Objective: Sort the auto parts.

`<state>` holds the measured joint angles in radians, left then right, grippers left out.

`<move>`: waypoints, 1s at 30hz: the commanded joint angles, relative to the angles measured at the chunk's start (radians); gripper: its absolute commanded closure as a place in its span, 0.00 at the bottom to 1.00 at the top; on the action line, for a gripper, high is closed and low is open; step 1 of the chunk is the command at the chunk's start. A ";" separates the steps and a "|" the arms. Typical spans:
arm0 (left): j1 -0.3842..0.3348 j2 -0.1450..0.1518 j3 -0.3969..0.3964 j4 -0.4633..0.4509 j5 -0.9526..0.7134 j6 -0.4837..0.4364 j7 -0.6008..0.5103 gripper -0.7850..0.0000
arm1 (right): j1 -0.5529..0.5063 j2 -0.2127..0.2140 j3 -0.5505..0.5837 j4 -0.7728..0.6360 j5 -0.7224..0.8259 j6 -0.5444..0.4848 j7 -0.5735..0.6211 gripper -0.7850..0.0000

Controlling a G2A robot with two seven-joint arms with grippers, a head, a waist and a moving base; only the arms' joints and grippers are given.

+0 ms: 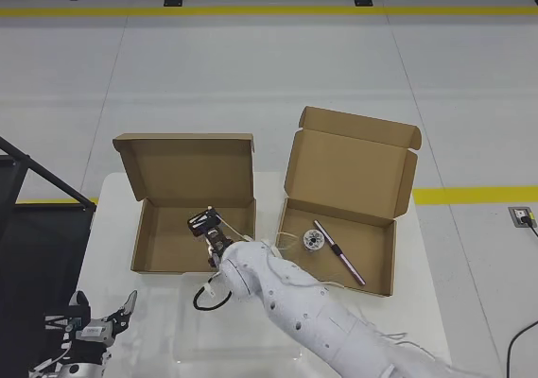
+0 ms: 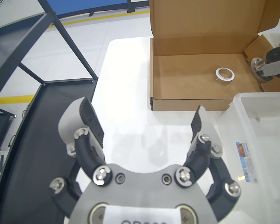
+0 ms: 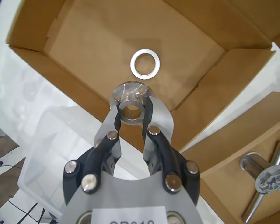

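Right gripper [image 3: 131, 111] is clamped tight on the hub of a flange [image 3: 130, 92], holding it over the left box [image 1: 160, 241] near that box's 5 o'clock edge. Can't tell if it's touching the cardboard. A ring [image 3: 133, 64] lies flat on the box floor, near the flange but not touching it.

Seen from the top, the left box is at about 10 o'clock on the table [image 2: 121, 71] and the right box [image 1: 373, 250] at 2 o'clock. The right one has a rod [image 1: 339, 253] in it, with a round part [image 1: 313, 240] just beside the rod at its 9 o'clock.

Left gripper [image 2: 141, 104] hangs at the table's 8 o'clock corner, spread wide with nothing in it. A clear bin [image 2: 259, 122] is at 6 o'clock.
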<state>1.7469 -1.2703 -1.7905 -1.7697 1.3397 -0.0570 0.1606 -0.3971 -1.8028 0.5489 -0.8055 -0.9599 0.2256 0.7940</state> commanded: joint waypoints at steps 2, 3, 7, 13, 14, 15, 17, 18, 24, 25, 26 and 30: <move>0.004 0.000 -0.004 -0.002 0.000 0.000 0.002 0.00 | 0.031 -0.043 -0.030 0.100 0.008 0.033 -0.001 1.00; 0.005 0.000 -0.005 -0.002 -0.001 0.000 0.002 0.00 | 0.037 -0.052 -0.037 0.118 0.005 0.045 -0.002 1.00; 0.008 -0.001 -0.008 -0.003 -0.002 0.000 0.002 0.00 | 0.064 -0.103 -0.048 0.228 0.044 0.035 -0.034 1.00; 0.013 -0.001 -0.011 -0.004 -0.003 0.000 0.008 0.00 | 0.094 -0.157 -0.053 0.354 0.069 0.039 -0.049 0.97; 0.013 -0.001 -0.011 -0.003 -0.003 -0.001 0.007 0.00 | 0.097 -0.164 -0.052 0.371 0.074 0.037 -0.053 0.93; 0.013 -0.001 -0.011 -0.004 -0.004 -0.001 0.006 0.00 | 0.101 -0.171 -0.050 0.388 0.078 0.038 -0.055 0.84; 0.014 -0.002 -0.011 -0.004 -0.002 0.001 0.005 0.00 | 0.107 -0.183 -0.048 0.415 0.084 0.032 -0.065 0.60; 0.014 -0.002 -0.011 -0.004 0.000 0.000 0.005 0.00 | 0.111 -0.189 -0.047 0.428 0.085 0.031 -0.070 0.56; 0.016 -0.002 -0.012 -0.005 0.001 -0.001 0.009 0.00 | 0.121 -0.204 -0.040 0.459 0.093 0.029 -0.094 0.49; 0.018 -0.002 -0.013 -0.005 0.001 0.000 0.012 0.00 | 0.122 -0.204 -0.040 0.459 0.091 0.033 -0.099 0.48; 0.018 -0.003 -0.013 -0.005 0.000 0.000 0.013 0.00 | 0.122 -0.205 -0.040 0.456 0.091 0.037 -0.103 0.49; 0.022 -0.003 -0.015 -0.007 -0.001 0.000 0.016 0.00 | 0.120 -0.203 -0.035 0.435 0.089 0.054 -0.133 0.51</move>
<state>1.7683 -1.2735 -1.8045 -1.7761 1.3390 -0.0567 0.1761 -0.2753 -2.0067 0.5116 -0.3621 -0.8722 0.2772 0.6726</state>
